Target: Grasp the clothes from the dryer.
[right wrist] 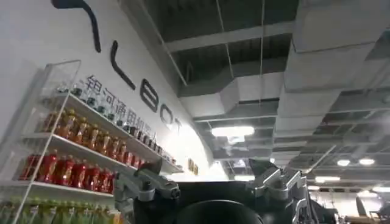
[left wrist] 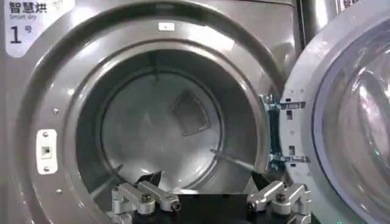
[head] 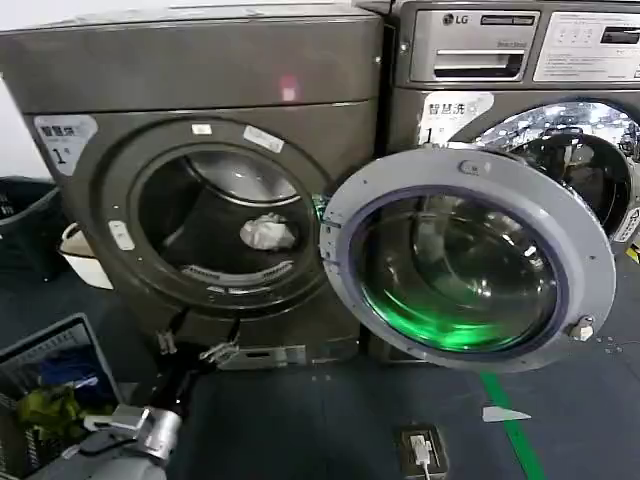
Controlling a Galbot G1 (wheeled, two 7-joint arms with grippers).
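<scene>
The clothes point(head: 267, 232) lie as a small white-grey wad on the floor of the drum inside the dryer point(head: 190, 75), a little right of the middle of the round opening. The glass door point(head: 465, 262) stands swung fully open to the right, its grey rim just beside the porthole. I have the left gripper point(head: 197, 352) low in front of the machine, below the opening and left of the wad, well apart from it and outside the drum. From my left wrist camera its fingers point(left wrist: 146, 196) stand spread wide with nothing between them, pointed into the drum. My right gripper point(right wrist: 210, 192) points up toward a ceiling and a shelf of bottles point(right wrist: 73, 155), its fingers point(right wrist: 146, 185) likewise parted wide and empty.
</scene>
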